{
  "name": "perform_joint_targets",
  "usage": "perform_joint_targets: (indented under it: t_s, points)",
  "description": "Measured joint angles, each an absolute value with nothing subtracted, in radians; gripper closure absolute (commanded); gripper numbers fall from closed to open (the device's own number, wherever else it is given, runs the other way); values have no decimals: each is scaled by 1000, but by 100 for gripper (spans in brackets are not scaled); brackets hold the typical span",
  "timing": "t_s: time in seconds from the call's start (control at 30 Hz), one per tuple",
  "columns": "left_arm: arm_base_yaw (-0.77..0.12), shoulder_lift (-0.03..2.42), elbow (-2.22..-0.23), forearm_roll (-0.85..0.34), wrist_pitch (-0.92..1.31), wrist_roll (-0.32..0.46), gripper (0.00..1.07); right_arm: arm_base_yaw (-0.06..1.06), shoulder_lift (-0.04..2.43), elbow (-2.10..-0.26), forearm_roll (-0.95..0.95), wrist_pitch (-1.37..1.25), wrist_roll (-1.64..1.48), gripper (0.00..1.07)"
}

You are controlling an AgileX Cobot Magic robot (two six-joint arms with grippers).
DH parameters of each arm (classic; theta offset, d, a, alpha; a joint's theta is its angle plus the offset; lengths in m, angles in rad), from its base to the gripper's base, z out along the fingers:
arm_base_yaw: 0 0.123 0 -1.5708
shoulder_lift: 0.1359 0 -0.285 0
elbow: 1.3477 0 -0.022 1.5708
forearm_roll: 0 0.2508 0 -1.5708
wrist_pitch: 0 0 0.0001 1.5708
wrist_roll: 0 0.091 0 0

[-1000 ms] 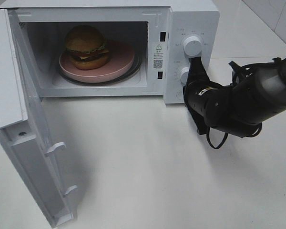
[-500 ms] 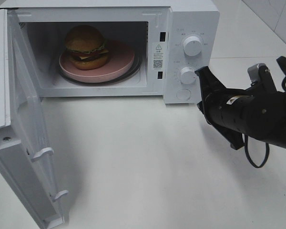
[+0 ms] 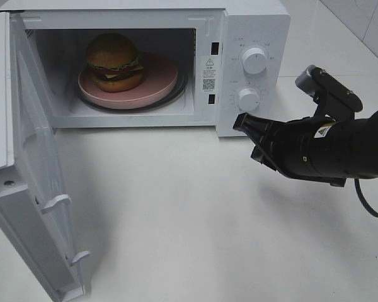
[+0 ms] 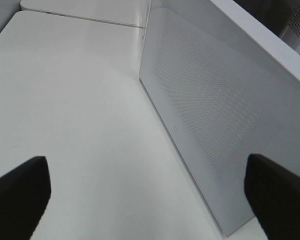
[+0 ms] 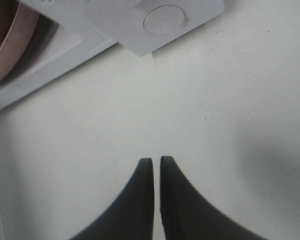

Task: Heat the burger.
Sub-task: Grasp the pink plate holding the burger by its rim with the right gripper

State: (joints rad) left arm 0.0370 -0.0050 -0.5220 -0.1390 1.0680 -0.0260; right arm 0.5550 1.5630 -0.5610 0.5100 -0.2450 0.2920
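Beside the open door, the left gripper is hanging with its jaws spread wide. The burger is sitting on a pink plate inside the microwave, well apart to the left of and farther back than the right gripper, which is hovering pressed together near the lower knob.

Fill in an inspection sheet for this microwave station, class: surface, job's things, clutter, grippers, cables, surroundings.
Surface: white table, no spills seen.
Job's things: burger on pink plate inside microwave; door open.
Clutter: nothing seen.
Grippers: right gripper shut, empty, in front of the control panel; left gripper open, empty, facing the door's outer side.
Cables: black cable loops below the right arm.
Surroundings: tiled wall behind.
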Motion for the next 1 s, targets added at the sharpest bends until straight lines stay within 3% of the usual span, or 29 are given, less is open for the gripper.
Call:
perform_joint_targets:
  t_s: [0.33,0.67,1.0]
  points:
    - [37,-5,-522,-139,1068,-26,9,555,1460,-562,347,-7,185,99]
    - [37,-5,-522,-139,1068,-26,9,555,1427,-762,124,449,58,95]
    - [37,-5,-522,-139,1068,-26,9,555,1427,-897,88,611,-206,94]
